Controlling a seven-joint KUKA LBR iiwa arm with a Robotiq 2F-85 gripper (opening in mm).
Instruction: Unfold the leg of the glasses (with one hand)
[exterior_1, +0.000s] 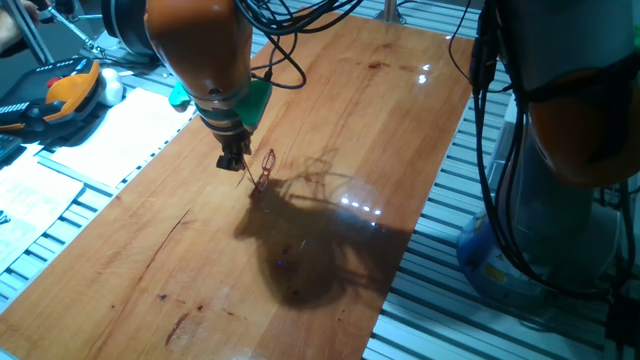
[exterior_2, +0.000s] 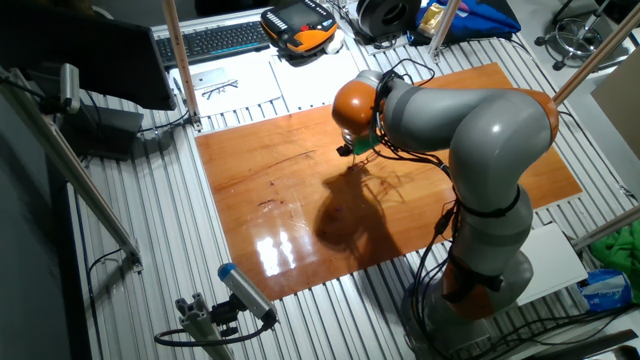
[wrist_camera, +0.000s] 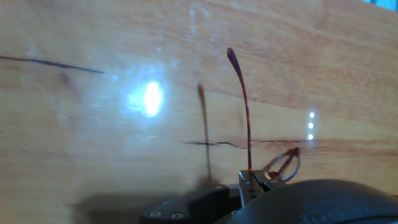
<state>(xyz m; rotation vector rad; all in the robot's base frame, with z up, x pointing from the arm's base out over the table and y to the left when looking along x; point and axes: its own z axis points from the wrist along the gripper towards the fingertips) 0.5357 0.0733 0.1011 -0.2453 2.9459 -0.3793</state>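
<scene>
The glasses (exterior_1: 263, 172) are thin reddish-brown wire spectacles tilted above the wooden table (exterior_1: 330, 120), just right of my gripper (exterior_1: 234, 163). In the hand view my gripper (wrist_camera: 250, 184) is partly open by one leg of the glasses (wrist_camera: 246, 118). That leg runs straight away from the fingertips and ends in a rounded tip. A lens rim shows just right of the fingertips. In the other fixed view the gripper (exterior_2: 346, 151) hangs low over the table under the orange wrist, and the glasses are small and faint.
An orange-and-black handheld unit (exterior_1: 62, 92) and white papers (exterior_1: 110, 135) lie left of the table. A green part (exterior_1: 258, 100) sits behind the wrist. Black cables (exterior_1: 290, 40) hang nearby. The arm's grey base (exterior_2: 480, 250) stands at the table's edge. A keyboard (exterior_2: 215, 40) lies beyond.
</scene>
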